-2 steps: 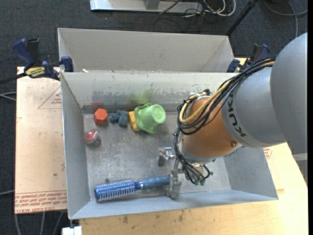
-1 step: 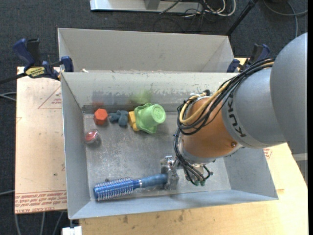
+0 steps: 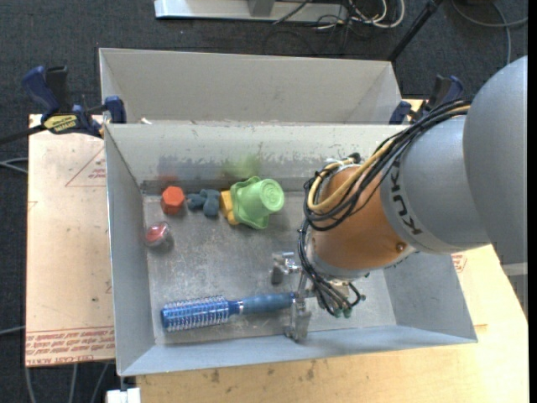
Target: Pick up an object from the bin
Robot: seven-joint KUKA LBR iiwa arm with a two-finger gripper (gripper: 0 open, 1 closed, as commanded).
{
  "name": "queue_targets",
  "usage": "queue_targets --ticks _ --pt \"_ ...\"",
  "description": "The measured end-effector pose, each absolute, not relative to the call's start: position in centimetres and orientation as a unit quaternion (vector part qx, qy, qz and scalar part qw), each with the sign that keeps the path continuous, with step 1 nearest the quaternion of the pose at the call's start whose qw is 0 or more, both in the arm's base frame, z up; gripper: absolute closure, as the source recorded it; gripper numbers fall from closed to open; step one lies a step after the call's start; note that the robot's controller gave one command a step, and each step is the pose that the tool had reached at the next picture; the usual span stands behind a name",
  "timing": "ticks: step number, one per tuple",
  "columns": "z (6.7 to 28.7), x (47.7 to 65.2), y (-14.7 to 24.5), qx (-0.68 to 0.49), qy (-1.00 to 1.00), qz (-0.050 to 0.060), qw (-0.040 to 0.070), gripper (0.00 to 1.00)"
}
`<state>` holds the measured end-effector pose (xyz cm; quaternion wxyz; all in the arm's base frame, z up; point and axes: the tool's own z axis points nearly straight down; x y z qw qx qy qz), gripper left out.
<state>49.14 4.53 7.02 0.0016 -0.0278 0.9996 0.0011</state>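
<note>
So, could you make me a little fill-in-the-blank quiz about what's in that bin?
The brush by the bin's front wall is ___ in colour.
The cup is ___ in colour.
The gripper hangs over the brush's ___ end.
Missing: blue; green; handle.

Contents of the grey metal bin (image 3: pixel 252 91), counted: one blue plastic hairbrush with a bristled head (image 3: pixel 225 309); one light green plastic cup (image 3: pixel 256 201); one small orange block (image 3: pixel 173 197); one small dark blue-grey lump (image 3: pixel 202 201); one small yellow piece (image 3: pixel 227 205); one small reddish round item (image 3: pixel 156 235). Six loose items, one of each kind.
</note>
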Motion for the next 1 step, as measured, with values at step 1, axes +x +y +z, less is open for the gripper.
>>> queue_targets --ticks 1 --pt "6.99 51.39 4.95 0.026 1.0 0.001 0.001 0.0"
